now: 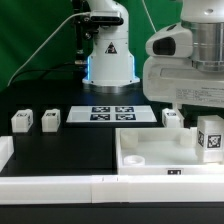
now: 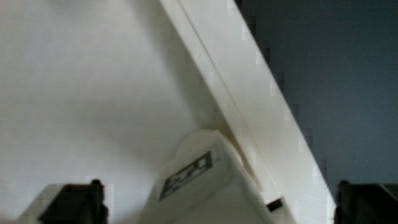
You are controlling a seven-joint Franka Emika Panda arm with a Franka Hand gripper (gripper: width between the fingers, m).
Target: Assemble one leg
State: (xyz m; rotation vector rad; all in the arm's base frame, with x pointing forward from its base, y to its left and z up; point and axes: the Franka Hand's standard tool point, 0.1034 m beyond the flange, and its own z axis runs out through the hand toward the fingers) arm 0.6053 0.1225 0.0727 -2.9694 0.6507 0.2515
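A white leg (image 1: 210, 138) with a black-and-white marker stands at the right corner of the white tabletop (image 1: 150, 146), right under my gripper (image 1: 205, 116). In the wrist view the leg (image 2: 222, 185) sits between my two dark fingertips (image 2: 71, 205), with a gap on each side. My gripper (image 2: 221, 206) is open around it. The tabletop (image 2: 89, 90) fills most of that view, and its raised rim runs diagonally. Three more legs lie on the black table, two at the exterior view's left (image 1: 22, 121) (image 1: 49, 119) and one (image 1: 172, 117) behind the tabletop.
The marker board (image 1: 112, 114) lies in front of the robot base (image 1: 108, 55). A white barrier (image 1: 60, 186) runs along the front, with a white block (image 1: 5, 150) at the exterior view's left. Black cables hang behind the base.
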